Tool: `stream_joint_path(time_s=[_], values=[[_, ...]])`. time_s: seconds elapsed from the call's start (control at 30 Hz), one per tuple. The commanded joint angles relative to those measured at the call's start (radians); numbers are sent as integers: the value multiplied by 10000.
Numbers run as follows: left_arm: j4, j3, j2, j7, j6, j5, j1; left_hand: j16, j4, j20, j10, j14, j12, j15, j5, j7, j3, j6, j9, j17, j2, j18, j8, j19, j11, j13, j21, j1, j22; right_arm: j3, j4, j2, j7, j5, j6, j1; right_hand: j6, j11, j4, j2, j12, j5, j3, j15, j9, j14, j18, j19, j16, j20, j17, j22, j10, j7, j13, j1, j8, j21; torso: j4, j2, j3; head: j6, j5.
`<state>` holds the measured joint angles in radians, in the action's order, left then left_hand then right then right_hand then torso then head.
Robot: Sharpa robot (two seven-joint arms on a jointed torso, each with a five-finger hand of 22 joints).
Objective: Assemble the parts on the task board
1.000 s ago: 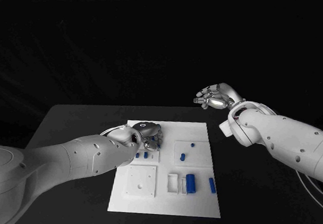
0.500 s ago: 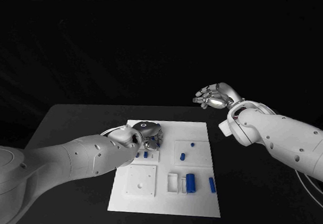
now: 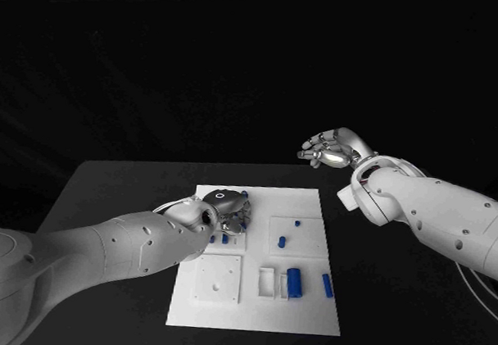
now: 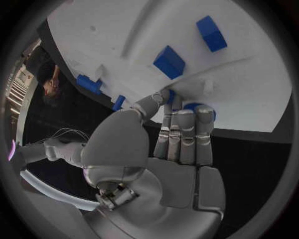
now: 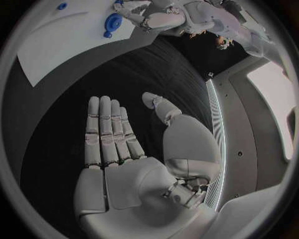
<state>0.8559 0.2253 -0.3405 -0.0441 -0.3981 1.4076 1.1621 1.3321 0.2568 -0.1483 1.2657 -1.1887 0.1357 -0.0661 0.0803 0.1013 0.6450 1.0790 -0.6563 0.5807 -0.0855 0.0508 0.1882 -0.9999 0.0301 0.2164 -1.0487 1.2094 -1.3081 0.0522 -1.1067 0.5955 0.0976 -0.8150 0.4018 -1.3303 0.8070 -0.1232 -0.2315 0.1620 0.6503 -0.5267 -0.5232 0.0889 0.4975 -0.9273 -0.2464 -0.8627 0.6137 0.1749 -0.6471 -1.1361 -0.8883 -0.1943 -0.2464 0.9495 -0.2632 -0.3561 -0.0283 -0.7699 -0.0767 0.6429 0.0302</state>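
Observation:
The white task board (image 3: 307,310) lies in the middle of the table, and its bare surface (image 4: 124,30) shows in the left wrist view. My left hand (image 3: 229,207) is down on its far left part. There my straight fingers (image 4: 186,130) and thumb pinch a small blue part (image 4: 171,95) against the board. Two blue blocks (image 4: 169,61) (image 4: 211,33) stand just beyond the fingertips. My right hand (image 3: 332,150) hangs high above the table's far edge, part open with its fingers close together, holding nothing.
More blue parts sit on the board: a thick cylinder (image 3: 293,282), a thin bar (image 3: 326,284), a peg (image 3: 280,241) and a small stud (image 3: 297,223). A white square plate (image 3: 216,278) sits at the board's near left. Black table surrounds the board.
My left hand has closed in over the blue part. The right arm has stayed still.

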Motion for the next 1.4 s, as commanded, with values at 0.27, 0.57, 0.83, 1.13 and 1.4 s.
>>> stream_joint_path(time_s=[0.27, 0.57, 0.83, 1.13, 1.4], values=[[564, 56, -475, -355, -578, -812, -171, 32, -29, -97, 389, -98, -8, -34, 104, -35, 106, 100, -4, -9, 51, 960, 60, -88, 127, 73, -90, -79, -146, -4, -30, 58, 56, -4, -103, 1, -1, 13, 47, -102, 50, -67, 19, 2, -17, -86, -154, -43, -55, 39, -17, -18, -64, -61, 20, -3, -42, 41, 17, 15, 0, -47, -19], [1199, -502, -983, -369, -599, -1059, -54, 37, -30, -111, 403, -112, -19, -40, 110, -39, 121, 108, 1, -8, 35, 960, 67, -107, 122, 73, -102, -83, -146, -4, -48, 119, 51, -4, -100, 1, 0, 14, 46, -101, 52, -70, 18, 2, -19, -86, -154, -43, -58, 38, -20, -21, -64, -60, 25, -1, -43, 44, 23, 19, 9, -105, -14], [1979, -791, -1759, -516, -232, -1510, 198, 37, -32, -117, 407, -116, -27, -41, 110, -39, 129, 107, 4, -8, 28, 959, 69, -112, 121, 72, -106, -87, -146, -4, -61, 171, 46, -4, -100, 1, 0, 15, 43, -101, 55, -71, 16, 2, -21, -87, -154, -44, -60, 37, -22, -24, -64, -59, 30, 5, -44, 47, 38, 22, 11, -107, 41], [1742, -803, -1967, -369, 393, -1500, 242, 30, -30, -121, 403, -110, -39, -39, 104, -37, 136, 99, 10, -11, 24, 955, 66, -107, 123, 69, -107, -91, -146, -4, -66, 202, 40, -4, -96, 1, 1, 15, 41, -101, 57, -72, 15, 2, -23, -88, -154, -45, -61, 36, -24, -26, -64, -59, 34, 8, -46, 48, 11, 2, 10, -118, 94], [1322, -749, -1770, -363, 662, -1502, 169, 25, -32, -124, 407, -105, -48, -38, 98, -35, 144, 94, 15, -13, 34, 950, 65, -99, 124, 68, -106, -96, -147, -4, -70, 170, 49, -4, -100, 2, 1, 15, 41, -101, 60, -72, 15, 2, -24, -89, -154, -47, -63, 36, -26, -28, -65, -59, 38, 10, -47, 50, 5, -2, 19, -100, 123]])
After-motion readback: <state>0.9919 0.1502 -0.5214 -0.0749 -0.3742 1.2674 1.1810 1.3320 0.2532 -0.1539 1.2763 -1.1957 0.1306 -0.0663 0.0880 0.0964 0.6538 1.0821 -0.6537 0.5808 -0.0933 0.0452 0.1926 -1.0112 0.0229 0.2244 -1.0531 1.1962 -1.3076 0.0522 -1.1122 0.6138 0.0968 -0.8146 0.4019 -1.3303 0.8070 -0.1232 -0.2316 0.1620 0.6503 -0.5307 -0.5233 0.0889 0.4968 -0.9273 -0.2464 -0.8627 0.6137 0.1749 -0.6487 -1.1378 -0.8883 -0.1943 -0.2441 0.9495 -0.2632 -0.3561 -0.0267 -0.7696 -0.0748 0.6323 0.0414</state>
